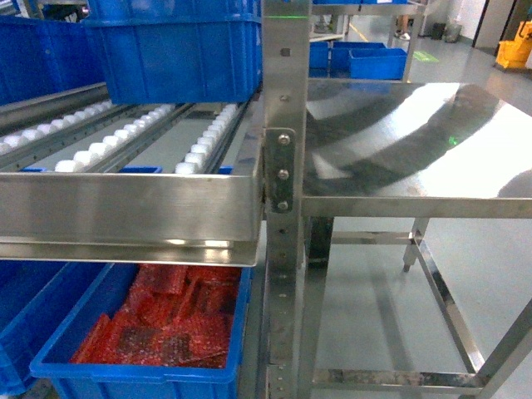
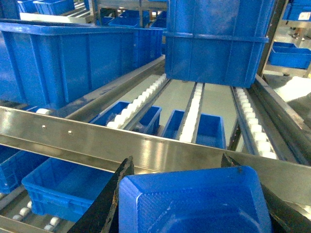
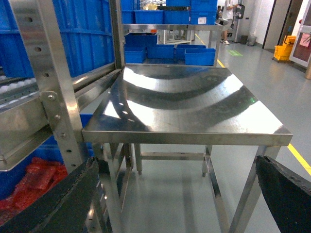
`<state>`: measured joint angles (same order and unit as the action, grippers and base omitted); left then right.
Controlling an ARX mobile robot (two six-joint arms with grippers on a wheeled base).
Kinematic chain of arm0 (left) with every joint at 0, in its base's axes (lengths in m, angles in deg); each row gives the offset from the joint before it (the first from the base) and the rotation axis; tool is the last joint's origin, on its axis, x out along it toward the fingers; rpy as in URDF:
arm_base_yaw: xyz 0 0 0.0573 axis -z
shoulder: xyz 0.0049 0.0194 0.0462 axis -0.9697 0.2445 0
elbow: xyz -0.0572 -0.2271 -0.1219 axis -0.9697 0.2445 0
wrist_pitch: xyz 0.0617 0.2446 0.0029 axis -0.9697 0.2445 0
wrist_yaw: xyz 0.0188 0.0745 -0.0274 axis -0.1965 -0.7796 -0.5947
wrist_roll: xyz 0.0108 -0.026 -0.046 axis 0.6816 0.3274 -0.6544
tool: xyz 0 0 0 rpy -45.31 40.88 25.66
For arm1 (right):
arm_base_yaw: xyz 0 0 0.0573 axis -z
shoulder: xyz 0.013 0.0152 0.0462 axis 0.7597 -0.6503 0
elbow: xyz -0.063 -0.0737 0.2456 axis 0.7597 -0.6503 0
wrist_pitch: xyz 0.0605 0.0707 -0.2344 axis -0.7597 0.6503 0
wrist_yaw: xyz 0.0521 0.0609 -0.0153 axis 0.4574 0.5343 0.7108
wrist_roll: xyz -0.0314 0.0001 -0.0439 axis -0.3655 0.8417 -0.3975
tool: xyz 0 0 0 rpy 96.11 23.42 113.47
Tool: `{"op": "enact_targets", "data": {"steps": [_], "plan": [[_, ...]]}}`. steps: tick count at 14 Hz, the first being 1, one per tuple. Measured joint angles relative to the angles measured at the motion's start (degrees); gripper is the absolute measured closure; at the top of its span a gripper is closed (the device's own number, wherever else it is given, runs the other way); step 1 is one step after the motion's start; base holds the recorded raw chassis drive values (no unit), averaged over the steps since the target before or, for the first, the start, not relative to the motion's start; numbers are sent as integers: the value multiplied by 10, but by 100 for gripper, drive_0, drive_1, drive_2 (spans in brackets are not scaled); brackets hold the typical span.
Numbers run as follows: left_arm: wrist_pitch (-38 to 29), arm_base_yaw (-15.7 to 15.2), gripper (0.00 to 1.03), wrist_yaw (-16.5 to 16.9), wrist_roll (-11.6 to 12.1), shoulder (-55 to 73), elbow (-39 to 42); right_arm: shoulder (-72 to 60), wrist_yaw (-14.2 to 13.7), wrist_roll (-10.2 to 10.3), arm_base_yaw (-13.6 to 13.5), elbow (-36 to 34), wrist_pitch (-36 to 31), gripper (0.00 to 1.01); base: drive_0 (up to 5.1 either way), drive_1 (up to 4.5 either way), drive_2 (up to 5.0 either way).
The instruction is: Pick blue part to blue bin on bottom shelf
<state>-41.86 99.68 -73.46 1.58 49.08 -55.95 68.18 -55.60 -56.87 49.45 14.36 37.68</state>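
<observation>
Three views cover this moment.

Head view: neither gripper appears. A steel rack level (image 1: pixel 125 204) with white roller tracks (image 1: pixel 204 141) fills the left; a large blue crate (image 1: pixel 174 50) sits at its far end. Below it, a blue bin of red bagged items (image 1: pixel 166 320) rests on a lower level. The steel bench (image 1: pixel 416 141) stands to the right, just beside the rack upright (image 1: pixel 285 166). The blue part is not visible here.

Left wrist view: the left gripper (image 2: pixel 194 204) pinches the blue part (image 2: pixel 194 204), a moulded blue plastic tray with rounded corners and a raised rim, between its two dark fingers (image 2: pixel 109 204), one at each side wall. The part hangs in front of the rack's flat front rail (image 2: pixel 146 148). Beyond the rail lie roller tracks and another large crate (image 2: pixel 216 41). A small blue bin (image 2: pixel 63 187) sits on the level below, at lower left; judging by the task, this is the likely target.

Handling judgement: the part looks light, rigid and thin-walled, with a smooth, possibly slippery surface. Hold it across opposite side walls near the rim, where the moulding is stiffest; excess squeeze could flex the walls.

Right wrist view: the right gripper (image 3: pixel 175 204) is spread wide and holds nothing, its dark fingers (image 3: pixel 48 208) at the frame's lower corners. It faces the bench top (image 3: pixel 184 102), with the rack to the left.
</observation>
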Motion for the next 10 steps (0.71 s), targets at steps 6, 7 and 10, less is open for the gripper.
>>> {"op": "enact_targets", "data": {"steps": [6,7,10], "plan": [[1,0,59,0,0,0,0,0,0,0,0,0,-1,3,-499,246,246],[2,0,59,0,0,0,0,0,0,0,0,0,0,3,-497,249,249],[2,0,59,0,0,0,0,0,0,0,0,0,0,3,-494,251,251]]}}
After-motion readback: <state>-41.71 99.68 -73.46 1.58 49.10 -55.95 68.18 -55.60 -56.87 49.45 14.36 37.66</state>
